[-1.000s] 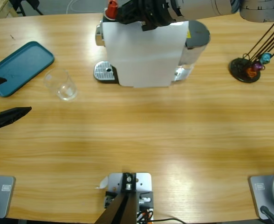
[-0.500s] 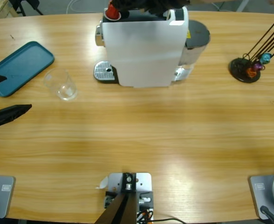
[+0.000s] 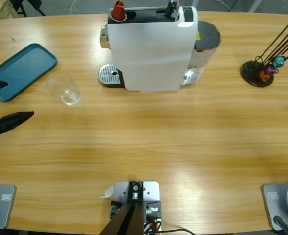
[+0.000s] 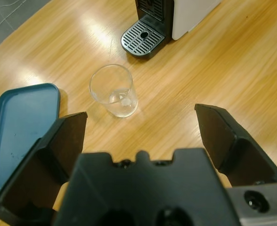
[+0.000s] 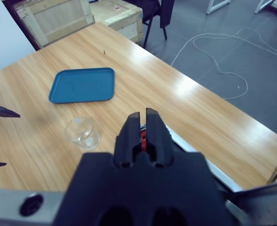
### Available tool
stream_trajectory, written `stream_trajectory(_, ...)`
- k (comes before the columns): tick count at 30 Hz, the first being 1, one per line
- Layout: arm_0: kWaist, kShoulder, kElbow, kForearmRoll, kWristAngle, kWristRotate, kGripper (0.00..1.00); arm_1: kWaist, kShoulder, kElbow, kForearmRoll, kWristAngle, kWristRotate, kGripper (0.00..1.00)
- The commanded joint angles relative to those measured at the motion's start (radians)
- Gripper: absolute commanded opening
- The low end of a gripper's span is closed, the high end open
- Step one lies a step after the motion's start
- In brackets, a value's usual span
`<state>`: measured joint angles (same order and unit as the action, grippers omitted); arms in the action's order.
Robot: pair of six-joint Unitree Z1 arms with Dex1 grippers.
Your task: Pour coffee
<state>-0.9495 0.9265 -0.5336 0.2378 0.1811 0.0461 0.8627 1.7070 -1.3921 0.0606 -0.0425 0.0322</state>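
- The long wooden table (image 3: 183, 147) carries everything, and no coffee shows anywhere on it, so by my read this is the set-up before brewing, with pouring a long way off.
- The white coffee machine (image 3: 151, 49) stands at the far edge, its drip grate (image 3: 109, 76) bare, no cup under the spout.
- The teal tray (image 3: 24, 68) lies flat to the side, nothing in it.
- The left gripper (image 4: 141, 115) hovers low with its jaws spread wide and nothing between them, aimed at the tumbler.
- The right gripper (image 5: 142, 115) looks down from above, jaws pinched nearly together; only a sliver of red shows through the gap.
- The capsule stand (image 3: 257, 73) holds a few coloured capsules on its wires, well apart from the machine.
- The clear glass tumbler (image 4: 114, 90) stands upright and dry between tray and grate; next, I'd say, it needs a gentle grasp around its wall and a move onto the grate.
- A red capsule (image 3: 117, 10) sits on the machine's top, no gripper on it.
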Motion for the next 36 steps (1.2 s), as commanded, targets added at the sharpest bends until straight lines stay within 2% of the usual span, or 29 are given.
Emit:
stream_trajectory(1,-0.007,-0.015,0.048,-0.011,0.014,-0.011,1.0,0.01,0.1,-0.017,0.064,0.033,0.022,0.0)
stream_trajectory(12,-0.008,-0.012,0.053,-0.011,0.015,-0.014,1.0,0.012,0.121,-0.025,0.063,0.055,0.041,0.0)
stream_trajectory(36,-0.008,-0.008,0.06,-0.018,0.017,-0.015,1.0,0.012,0.1,0.005,0.09,-0.038,0.045,0.0)
